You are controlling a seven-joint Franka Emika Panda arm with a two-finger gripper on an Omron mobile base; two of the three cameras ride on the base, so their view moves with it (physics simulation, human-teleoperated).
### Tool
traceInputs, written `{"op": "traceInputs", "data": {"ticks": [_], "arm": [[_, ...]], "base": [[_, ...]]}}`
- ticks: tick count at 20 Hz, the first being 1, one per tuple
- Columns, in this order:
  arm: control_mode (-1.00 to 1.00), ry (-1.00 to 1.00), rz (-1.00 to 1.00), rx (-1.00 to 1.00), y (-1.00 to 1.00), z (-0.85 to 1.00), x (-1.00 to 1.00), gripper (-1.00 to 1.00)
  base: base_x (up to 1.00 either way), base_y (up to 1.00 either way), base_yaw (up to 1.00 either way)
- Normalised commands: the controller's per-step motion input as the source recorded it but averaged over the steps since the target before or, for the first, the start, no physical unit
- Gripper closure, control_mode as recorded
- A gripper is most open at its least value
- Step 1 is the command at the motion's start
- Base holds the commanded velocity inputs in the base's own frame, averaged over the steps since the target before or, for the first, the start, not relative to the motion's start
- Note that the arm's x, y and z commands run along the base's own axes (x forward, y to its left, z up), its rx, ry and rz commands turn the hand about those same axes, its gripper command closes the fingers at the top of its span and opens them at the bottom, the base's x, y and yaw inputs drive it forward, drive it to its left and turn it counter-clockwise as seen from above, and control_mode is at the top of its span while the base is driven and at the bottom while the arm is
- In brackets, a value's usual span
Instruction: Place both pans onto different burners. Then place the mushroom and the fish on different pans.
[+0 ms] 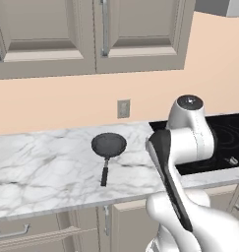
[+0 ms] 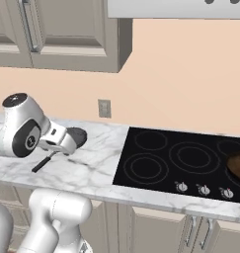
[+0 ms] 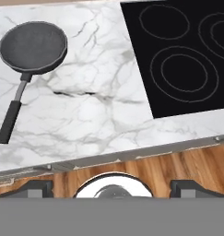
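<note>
Fingers: two dark fingertips [image 3: 37, 188] at the bottom of the hand view, spread to their widest, nothing between them; gripper [image 3: 112, 188] released and empty.
Where they hang: over the front lip of the marble counter [image 3: 99, 115], wooden floor showing just beneath them; the hand looks down on the work area from off the edge, seemingly to take it all in before committing.
Dark pan [image 3: 33, 46]: ahead of the fingers and off to their left, flat on the counter, well apart from them; its black handle [image 3: 12, 117] runs back toward the counter front, the grip end nearest the fingers. My read: that end is the easy thing to take.
Cooktop [image 3: 187, 99]: ahead and to the right of the fingers, let flush into the counter, burner rings [image 3: 183, 69] bare.
Brown pan [image 2: 237, 167]: at the far right edge of the right base view, lying on the glass, cut off by the frame; whether it sits square on a ring I cannot tell.
Mushroom, fish: cannot place them.
Room: open marble between dark pan and cooktop, no lip at the glass edge; a slide or low carry looks unobstructed.
Edges to mind: counter front close under the fingers; knobs [image 2: 203, 189] along the front of the glass; wall behind.
</note>
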Motion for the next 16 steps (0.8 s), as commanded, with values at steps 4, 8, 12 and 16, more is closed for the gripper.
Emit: {"op": "traceInputs", "data": {"ticks": [4, 8, 12, 16], "arm": [[-1.0, 0.09, 0.0, 0.0, 0.77, -0.19, 0.19, -1.0], [-1.0, 0.07, -0.01, 0.02, 0.51, -0.13, 0.15, -1.0], [-1.0, 0.09, -0.02, 0.05, 0.44, 0.0, 0.28, -1.0], [-1.0, 0.11, -0.01, 0.17, 0.18, -0.02, 0.14, -1.0]], "base": [[0.0, 0.0, 0.0], [0.0, 0.0, 0.0], [0.0, 0.0, 0.0], [0.0, 0.0, 0.0]]}}
